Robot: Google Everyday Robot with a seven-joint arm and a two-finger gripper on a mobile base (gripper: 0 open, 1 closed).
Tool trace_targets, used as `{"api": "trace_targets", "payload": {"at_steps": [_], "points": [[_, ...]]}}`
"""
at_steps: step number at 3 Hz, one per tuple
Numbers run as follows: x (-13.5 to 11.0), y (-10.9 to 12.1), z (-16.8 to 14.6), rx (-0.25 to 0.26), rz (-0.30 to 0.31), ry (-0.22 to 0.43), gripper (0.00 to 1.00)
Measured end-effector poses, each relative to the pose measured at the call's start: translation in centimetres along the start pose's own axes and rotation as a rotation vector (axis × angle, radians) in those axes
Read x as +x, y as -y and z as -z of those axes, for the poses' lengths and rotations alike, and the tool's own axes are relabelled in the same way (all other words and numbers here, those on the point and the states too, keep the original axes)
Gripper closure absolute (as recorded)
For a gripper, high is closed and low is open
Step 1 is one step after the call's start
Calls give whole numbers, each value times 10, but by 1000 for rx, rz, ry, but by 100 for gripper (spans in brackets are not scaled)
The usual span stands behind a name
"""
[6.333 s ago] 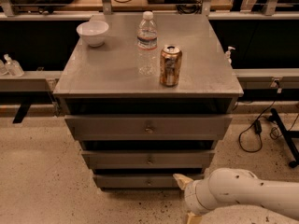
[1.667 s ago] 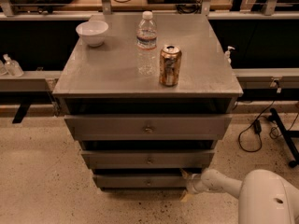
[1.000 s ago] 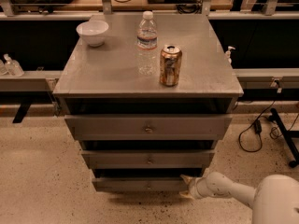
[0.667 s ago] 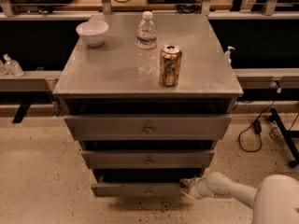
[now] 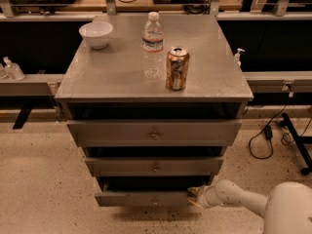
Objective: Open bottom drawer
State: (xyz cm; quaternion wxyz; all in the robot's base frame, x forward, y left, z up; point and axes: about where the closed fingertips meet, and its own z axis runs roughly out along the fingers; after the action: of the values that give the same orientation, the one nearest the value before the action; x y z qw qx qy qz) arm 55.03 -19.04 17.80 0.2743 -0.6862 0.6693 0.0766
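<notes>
While reaching in low from the right, the gripper [image 5: 196,195] is sitting against the right end of the bottom drawer [image 5: 131,198]; whether it is gripping anything cannot be told. Lowest of three, this flat grey metal front is facing the camera, running left to right, carrying a small round knob [image 5: 155,202].

Gripper [image 5: 194,195] crowds the bottom drawer [image 5: 141,198] right end — floor [image 5: 122,222] before it open.

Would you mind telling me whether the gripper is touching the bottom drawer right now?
Touching: the camera view shows the gripper meeting the right end of the bottom drawer front, with no gap between them.
</notes>
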Motion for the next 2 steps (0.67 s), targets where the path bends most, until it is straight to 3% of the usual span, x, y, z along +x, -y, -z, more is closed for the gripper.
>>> {"api": "trace_targets", "payload": {"at_steps": [2], "points": [[0, 0, 0, 0, 0, 0, 38]]}}
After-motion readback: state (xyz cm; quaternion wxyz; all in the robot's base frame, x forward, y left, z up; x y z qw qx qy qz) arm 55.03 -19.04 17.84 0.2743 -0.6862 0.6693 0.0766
